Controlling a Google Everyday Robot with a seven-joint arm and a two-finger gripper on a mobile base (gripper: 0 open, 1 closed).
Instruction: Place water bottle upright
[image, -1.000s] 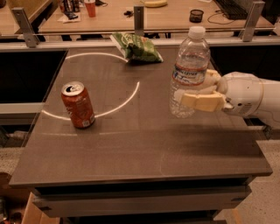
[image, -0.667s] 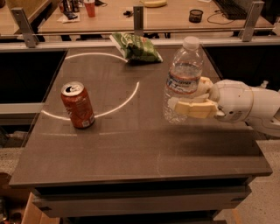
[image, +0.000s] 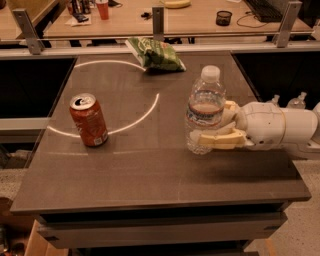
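- Camera view: the water bottle (image: 205, 112), clear ribbed plastic with a white cap, is held upright at about 3 o'clock, the dark grey table (image: 150, 175) beneath it. Whether its base touches the top cannot be told.
- Its label band is pale with a darker reddish stripe; no writing on it can be read.
- The gripper (image: 207, 126) reaches in from 3 o'clock on a white arm. Its cream fingers (image: 220, 140) are closed around the bottle's lower half, one in front and one behind.
- An orange soda can (image: 89, 120) stands upright at 9 o'clock, well apart from the bottle; its lettering is unreadable.
- A green chip bag (image: 156, 52) lies at 12 o'clock near the far edge, its brand illegible.
- A white arc (image: 145, 107) is marked on the tabletop between the can and the bottle.
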